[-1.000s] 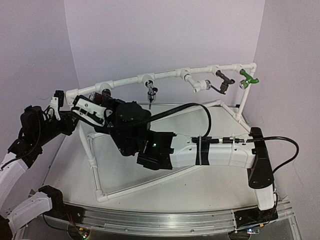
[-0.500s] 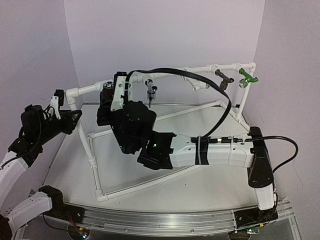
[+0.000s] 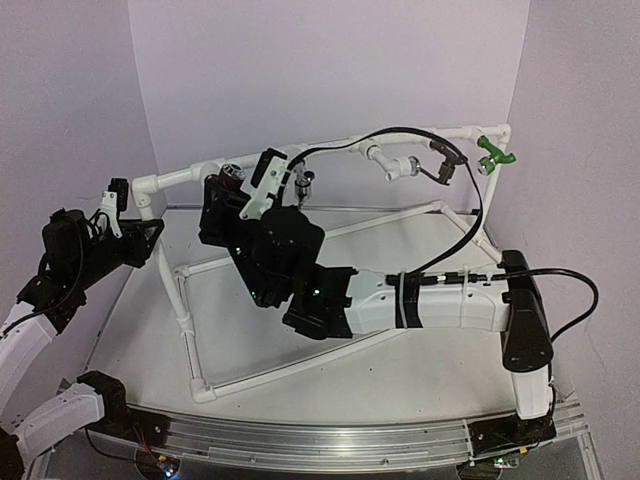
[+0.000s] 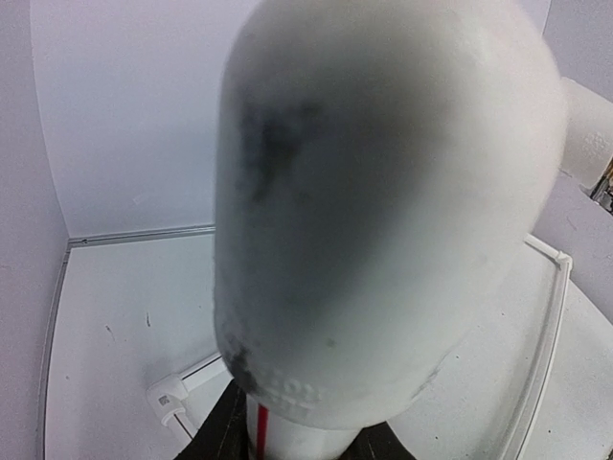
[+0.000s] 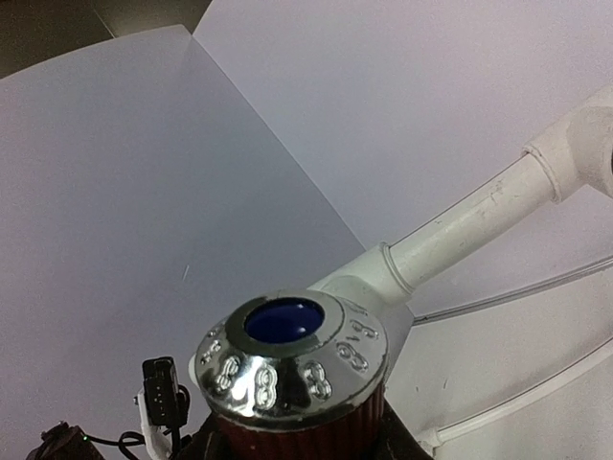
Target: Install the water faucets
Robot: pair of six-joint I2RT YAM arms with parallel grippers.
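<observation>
1. Presently the right gripper point(image 3: 229, 190) reaches across to the left part of the top rail of the white PVC pipe frame point(image 3: 189, 330), and its jaws are clenched on a dark brown faucet with a chrome cap and a blue centre point(image 3: 232, 173).
2. Seen from the right wrist, that faucet point(image 5: 287, 364) sits just in front of a white tee fitting point(image 5: 369, 278) on the rail, its reddish-brown body between the dark fingers point(image 5: 206, 446).
3. Raised characters ring the chrome cap; they look like 8s, but they cannot be read for certain.
4. Four more faucets hang from the same rail to the right:
   - a chrome lever faucet point(image 3: 303, 186)
   - a white faucet with a chrome tip point(image 3: 402, 169)
   - a dark bronze faucet point(image 3: 446, 170)
   - a green plastic faucet point(image 3: 495, 155) near the far right corner
5. At the frame's left end the left gripper point(image 3: 150, 228) is clamped on the upright post just below the white corner elbow point(image 3: 140, 186).
6. From the left wrist, that elbow point(image 4: 383, 192) fills the view, blurred.
7. Small embossed lettering on the elbow's collar is too soft to read, and a red printed line runs down the pipe beneath it.
8. Underneath, the frame stands on a white table point(image 3: 420, 370).
</observation>
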